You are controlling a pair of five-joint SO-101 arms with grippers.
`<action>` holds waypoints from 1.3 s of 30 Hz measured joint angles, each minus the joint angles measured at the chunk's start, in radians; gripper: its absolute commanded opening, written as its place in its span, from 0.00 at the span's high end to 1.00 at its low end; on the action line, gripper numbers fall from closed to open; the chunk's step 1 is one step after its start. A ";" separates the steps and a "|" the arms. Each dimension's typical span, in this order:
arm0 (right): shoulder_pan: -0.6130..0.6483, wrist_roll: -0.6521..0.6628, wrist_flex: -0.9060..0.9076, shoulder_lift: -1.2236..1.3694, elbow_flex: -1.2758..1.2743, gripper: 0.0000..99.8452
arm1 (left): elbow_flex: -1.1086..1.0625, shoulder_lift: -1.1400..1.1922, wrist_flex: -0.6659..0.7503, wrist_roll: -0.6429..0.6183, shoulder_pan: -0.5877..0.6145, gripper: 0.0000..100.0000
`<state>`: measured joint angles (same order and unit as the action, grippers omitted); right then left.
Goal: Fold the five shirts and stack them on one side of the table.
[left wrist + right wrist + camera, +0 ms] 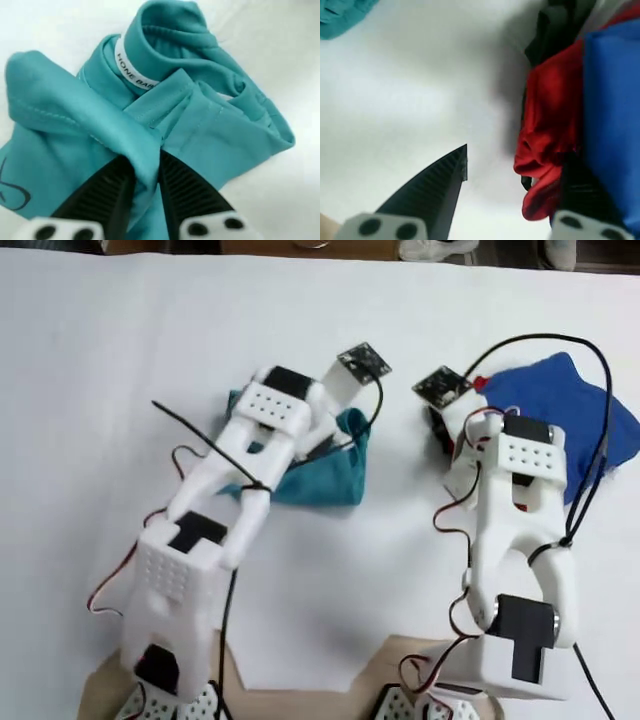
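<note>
**On the table (120, 360): folding barely begun**

The left gripper (146, 170) pinches a fold of the teal shirt (330, 480), crumpled mid-table (not flat yet). The right gripper (520, 165) stands spread beside the heaped red shirt (545, 115) and blue shirt (560, 400); apparently no neat stack exists.

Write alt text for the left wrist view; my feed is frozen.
The left gripper is shut on a fold of a crumpled teal shirt, the cloth pinched between its black fingers. The shirt's collar, with a white neck label, is turned toward the camera, and the shirt lies on a white table.
</note>
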<state>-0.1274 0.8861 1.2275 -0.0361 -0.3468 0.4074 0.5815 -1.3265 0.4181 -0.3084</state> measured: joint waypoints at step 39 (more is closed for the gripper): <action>0.548 -0.302 -0.204 0.037 0.135 0.98 | 0.278 0.000 -0.328 -0.064 0.532 0.95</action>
<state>0.4204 0.5838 1.0234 0.0008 -0.2117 0.6851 0.5815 -1.6548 0.3537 0.2240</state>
